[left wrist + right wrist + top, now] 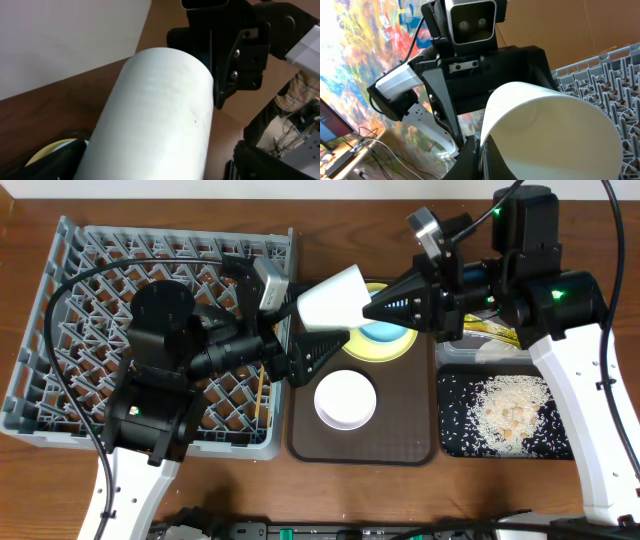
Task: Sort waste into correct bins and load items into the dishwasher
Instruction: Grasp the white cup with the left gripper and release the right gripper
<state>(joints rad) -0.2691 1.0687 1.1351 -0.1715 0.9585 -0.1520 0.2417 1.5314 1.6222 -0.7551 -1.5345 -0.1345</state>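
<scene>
The small white cup (335, 298) hangs in the air between both arms, tipped on its side above the left edge of the brown tray. My right gripper (368, 308) is shut on the cup's rim, one finger inside and one outside (482, 150). My left gripper (305, 340) is open with its fingers on either side of the cup's body (155, 110); a gap shows on the cup's right side. The grey dish rack (60, 330) is at the left. Two chopsticks (262, 395) lie in the rack's near right part.
A white bowl (345, 400) sits on the dark brown serving tray (410, 448). A light blue bowl (388, 332) rests on the yellow plate (372, 352) behind it. The black tray (455, 435) holds rice scraps; the clear tub (480, 352) is behind it.
</scene>
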